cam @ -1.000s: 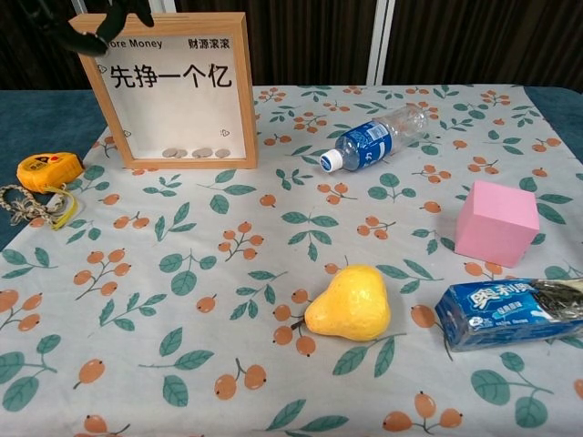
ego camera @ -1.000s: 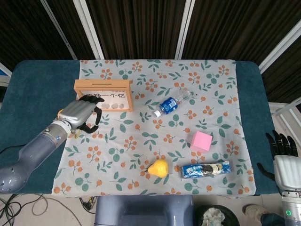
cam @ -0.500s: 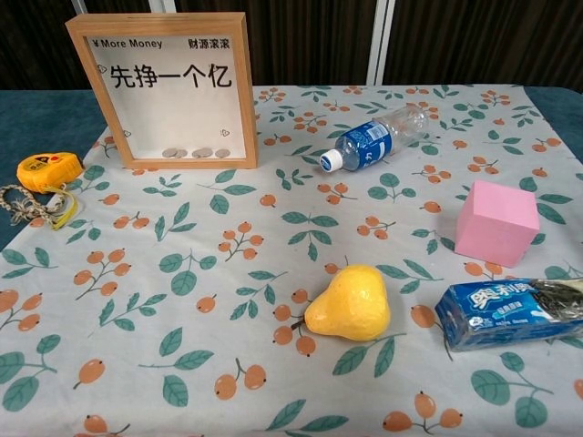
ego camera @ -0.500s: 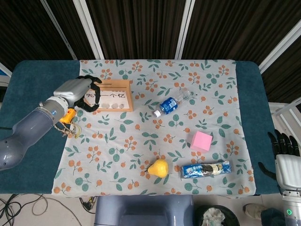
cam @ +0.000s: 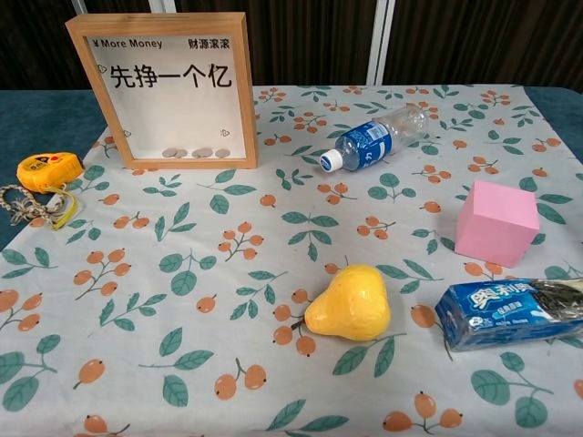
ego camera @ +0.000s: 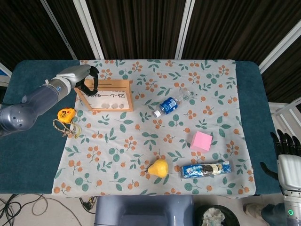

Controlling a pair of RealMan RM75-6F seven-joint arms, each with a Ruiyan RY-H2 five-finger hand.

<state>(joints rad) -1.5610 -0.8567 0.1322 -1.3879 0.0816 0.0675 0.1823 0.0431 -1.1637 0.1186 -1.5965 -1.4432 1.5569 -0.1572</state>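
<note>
My left hand (ego camera: 82,77) hovers over the top left corner of a wooden money-box frame (ego camera: 104,94), its dark fingers (ego camera: 94,81) curved downward and apart with nothing in them. The frame (cam: 168,86) stands upright with coins at its bottom. A yellow tape measure (ego camera: 64,115) lies on the cloth below the left forearm, apart from the hand. My right hand (ego camera: 286,151) hangs off the table's right front corner, fingers straight and spread, holding nothing. The chest view shows neither hand.
On the floral cloth (ego camera: 141,141) lie a water bottle (ego camera: 171,102), a pink cube (ego camera: 201,141), a yellow pear (ego camera: 159,167) and a blue biscuit pack (ego camera: 206,169). A braided cord (cam: 23,205) lies by the tape measure (cam: 47,170).
My left hand has risen from over the tape measure and moved forward to the frame's top left corner, uncovering the tape measure. The right hand has stayed almost still.
</note>
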